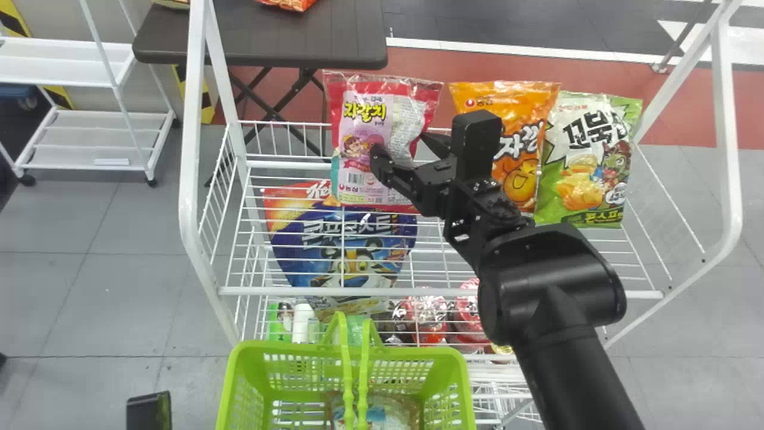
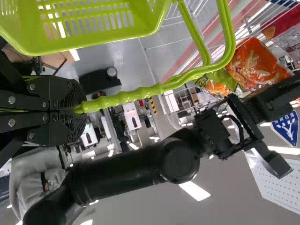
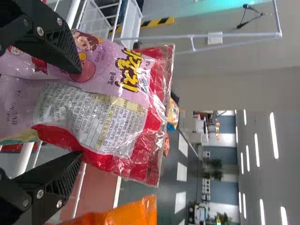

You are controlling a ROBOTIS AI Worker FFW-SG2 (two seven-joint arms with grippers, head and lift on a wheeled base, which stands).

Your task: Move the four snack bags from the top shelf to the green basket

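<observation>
- Presently, my right tool (image 1: 401,146) is spread, a finger on each side of the pink-and-red bag (image 1: 358,131), upright at the left of the top shelf (image 1: 370,291).
- Open room shows between that bag and the left post (image 1: 192,143); a narrower gap separates it from the orange bag (image 1: 516,98), which touches the green bag (image 1: 588,173).
- I read the left tool (image 2: 75,110) as clenched on the green basket's ribbed handle (image 2: 140,93).
- Perforated plastic basket (image 1: 245,352), a bag (image 1: 385,418) inside.
- Pink-and-red bag: bold lettering, barcode, glossy crinkled film.
</observation>
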